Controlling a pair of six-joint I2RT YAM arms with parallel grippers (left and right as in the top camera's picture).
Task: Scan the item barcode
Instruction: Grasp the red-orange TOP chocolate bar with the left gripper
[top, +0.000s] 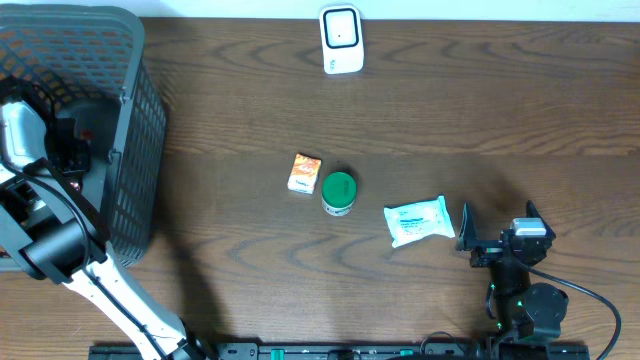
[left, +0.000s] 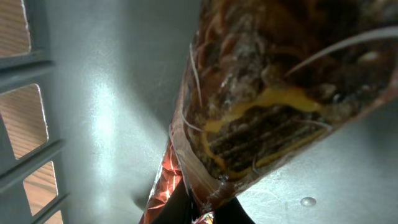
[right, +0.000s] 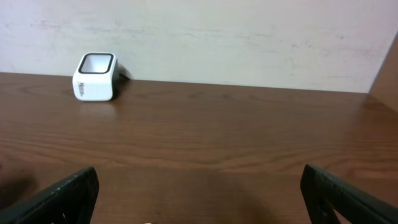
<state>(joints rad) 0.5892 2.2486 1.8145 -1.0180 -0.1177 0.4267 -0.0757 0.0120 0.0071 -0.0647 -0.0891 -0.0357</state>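
Inside the basket (top: 140, 150), left claw (left: 200, 208) pinches the snack packet (left: 267, 99).

Even light overhead, blur at the left wrist
The glossy printed snack packet (left: 267, 106) fills that view out of focus; a white glare streaks the grey plastic basket (left: 106, 118) beside it.

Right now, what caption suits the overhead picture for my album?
Left arm dips into the grey basket; orange box, green-lidded jar, wipes pack and white scanner wait.
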